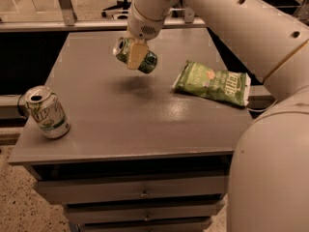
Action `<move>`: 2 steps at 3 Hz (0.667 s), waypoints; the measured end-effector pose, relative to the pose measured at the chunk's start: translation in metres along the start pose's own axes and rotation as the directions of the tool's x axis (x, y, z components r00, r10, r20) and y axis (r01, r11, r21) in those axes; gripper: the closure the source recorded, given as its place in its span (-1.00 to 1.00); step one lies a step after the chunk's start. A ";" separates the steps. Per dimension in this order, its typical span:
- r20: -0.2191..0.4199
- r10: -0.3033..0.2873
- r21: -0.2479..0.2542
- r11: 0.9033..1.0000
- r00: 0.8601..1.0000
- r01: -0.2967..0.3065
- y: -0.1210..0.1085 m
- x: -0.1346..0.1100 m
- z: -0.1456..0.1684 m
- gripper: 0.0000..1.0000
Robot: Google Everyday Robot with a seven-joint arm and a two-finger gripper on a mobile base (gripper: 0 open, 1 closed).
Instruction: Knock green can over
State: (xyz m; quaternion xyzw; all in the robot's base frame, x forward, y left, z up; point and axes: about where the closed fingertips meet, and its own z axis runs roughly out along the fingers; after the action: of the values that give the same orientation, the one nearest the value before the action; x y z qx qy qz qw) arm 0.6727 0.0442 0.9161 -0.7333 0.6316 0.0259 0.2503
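Observation:
The green can (144, 59) is dark green with a silver top. It hangs tilted almost onto its side, top toward the left, above the middle of the grey table (120, 124). Its shadow lies on the table below it. My gripper (135, 55) reaches down from the white arm and is shut on the green can, one tan finger (136, 55) across the can's front. The can is clear of the table surface.
A white-and-green 7UP can (47, 112) stands upright at the table's front left corner. A green crisp bag (212, 83) lies flat at the right side. Drawers sit under the tabletop. My white arm fills the right of the view.

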 end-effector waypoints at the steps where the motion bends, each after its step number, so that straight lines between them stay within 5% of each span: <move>1: -0.002 -0.075 -0.071 0.995 0.997 0.074 0.011 -0.012 0.015 0.71; 2: 0.016 -0.147 -0.149 0.978 0.989 0.148 0.025 -0.025 0.032 0.09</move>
State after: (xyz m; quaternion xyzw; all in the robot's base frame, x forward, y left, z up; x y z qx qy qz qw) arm 0.6535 0.0776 0.8882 -0.7948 0.5712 0.0562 0.1974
